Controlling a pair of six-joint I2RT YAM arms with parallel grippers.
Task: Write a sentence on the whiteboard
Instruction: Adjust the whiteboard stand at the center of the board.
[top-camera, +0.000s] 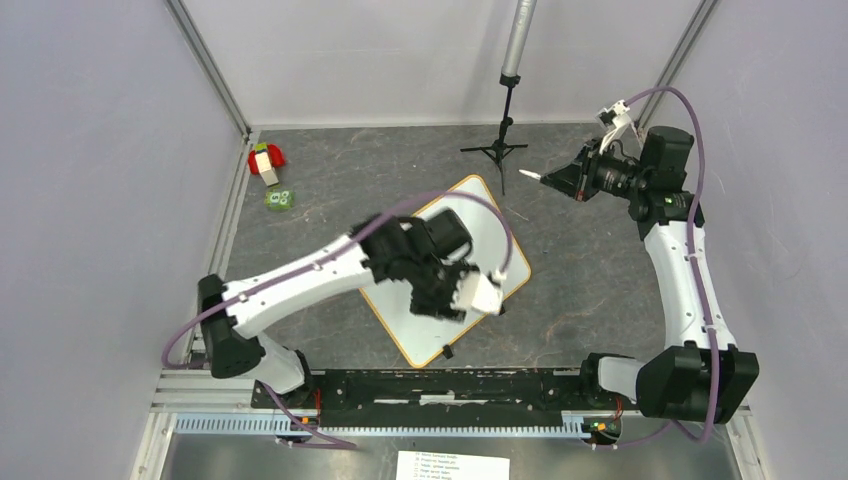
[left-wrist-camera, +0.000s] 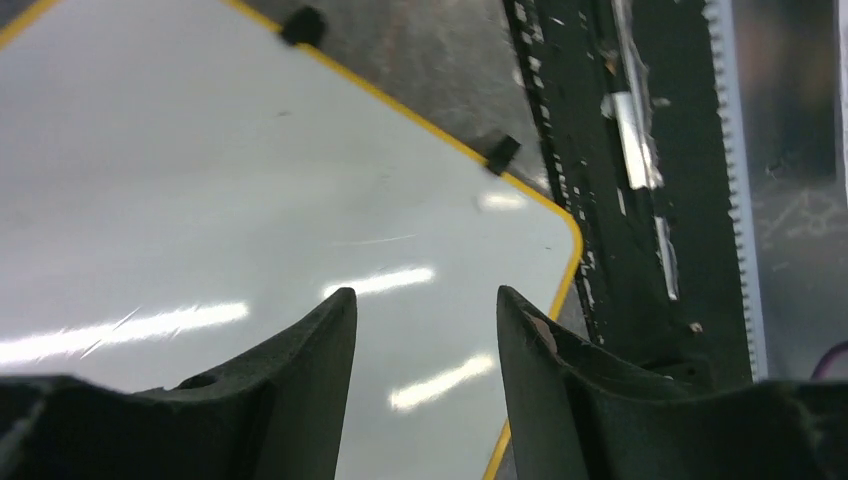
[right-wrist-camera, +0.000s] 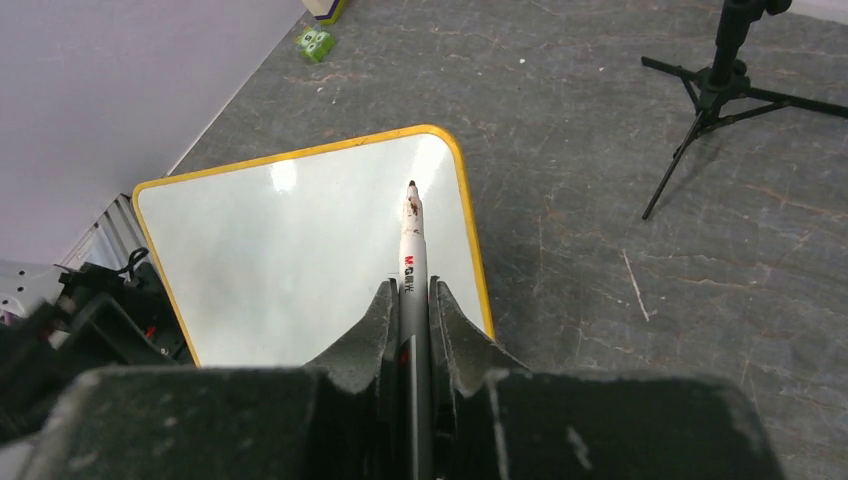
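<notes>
Right wrist: right pincer (right-wrist-camera: 412, 288) pinches a marker (right-wrist-camera: 411, 235); left pincer (left-wrist-camera: 425, 292) hangs spread over the whiteboard (left-wrist-camera: 200, 200).

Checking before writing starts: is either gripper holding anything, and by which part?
The right gripper grips a marker by its barrel, tip forward. The left gripper is open over the whiteboard, holding nothing.

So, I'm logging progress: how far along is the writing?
Done: the right fingers grip the marker, tip bare. In hand: it is held off to the side of the whiteboard, while the left fingers stand open above the board. Left: the whole sentence; the board shows no writing.
</notes>
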